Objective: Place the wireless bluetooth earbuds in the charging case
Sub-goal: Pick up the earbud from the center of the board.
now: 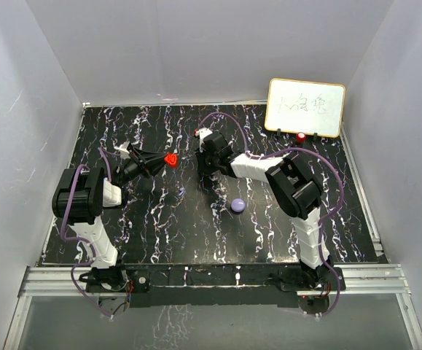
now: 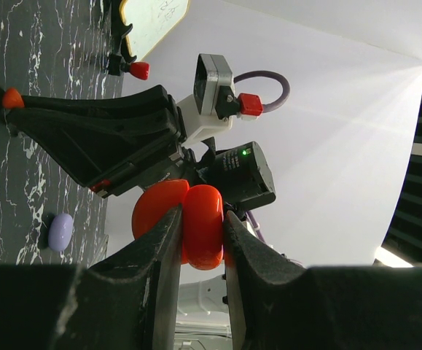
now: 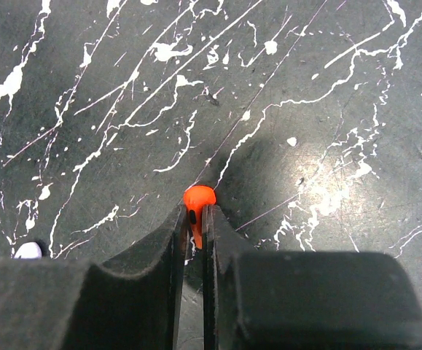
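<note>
Progress sits partway through one insertion. The right jaws are closed narrowly on a red earbud (image 3: 198,200), its bulb poking out past the tips above the table (image 3: 327,87). The left jaws clamp a red charging case (image 2: 196,226), held up off the table, and its two rounded halves look hinged apart. In the left wrist view the earbud sits well apart from the case, so seating is not yet done. A purple case (image 1: 237,205) lies on the table between the arms, untouched. Whether the red case already holds another bud cannot be told.
</note>
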Controlling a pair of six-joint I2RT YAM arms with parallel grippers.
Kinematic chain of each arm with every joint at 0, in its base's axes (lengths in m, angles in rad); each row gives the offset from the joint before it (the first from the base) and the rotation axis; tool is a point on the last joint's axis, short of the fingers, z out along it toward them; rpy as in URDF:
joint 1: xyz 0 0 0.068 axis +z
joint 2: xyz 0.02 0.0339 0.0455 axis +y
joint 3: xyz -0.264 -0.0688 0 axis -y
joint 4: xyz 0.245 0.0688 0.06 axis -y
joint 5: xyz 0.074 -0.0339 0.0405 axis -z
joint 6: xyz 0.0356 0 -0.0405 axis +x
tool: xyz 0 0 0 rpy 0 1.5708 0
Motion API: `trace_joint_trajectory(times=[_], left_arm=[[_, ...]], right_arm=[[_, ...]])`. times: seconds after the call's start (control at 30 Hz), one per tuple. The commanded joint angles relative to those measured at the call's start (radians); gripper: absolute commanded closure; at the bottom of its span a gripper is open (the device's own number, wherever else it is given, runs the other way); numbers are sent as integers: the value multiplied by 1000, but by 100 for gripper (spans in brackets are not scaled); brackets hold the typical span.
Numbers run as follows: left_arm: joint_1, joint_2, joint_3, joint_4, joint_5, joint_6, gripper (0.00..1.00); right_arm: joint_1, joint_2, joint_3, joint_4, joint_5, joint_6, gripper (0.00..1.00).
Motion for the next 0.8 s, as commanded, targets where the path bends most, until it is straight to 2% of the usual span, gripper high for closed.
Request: trace_joint_trajectory(times=[0.0, 0.27, 0.5, 0.77], left_arm=[[8, -60, -2, 333, 16, -3, 100], [6, -70, 10, 332, -2, -20, 100], [-25, -82, 36, 294, -41, -21, 100], [-74, -62, 88, 299, -75, -62, 100]], right_arm=[[-8, -13, 14, 39, 46, -5, 100], [-85, -263, -315, 569, -146, 70, 100], [-105, -368, -378, 730, -239, 55, 100], [-144, -428, -482, 1085, -373, 153, 100]])
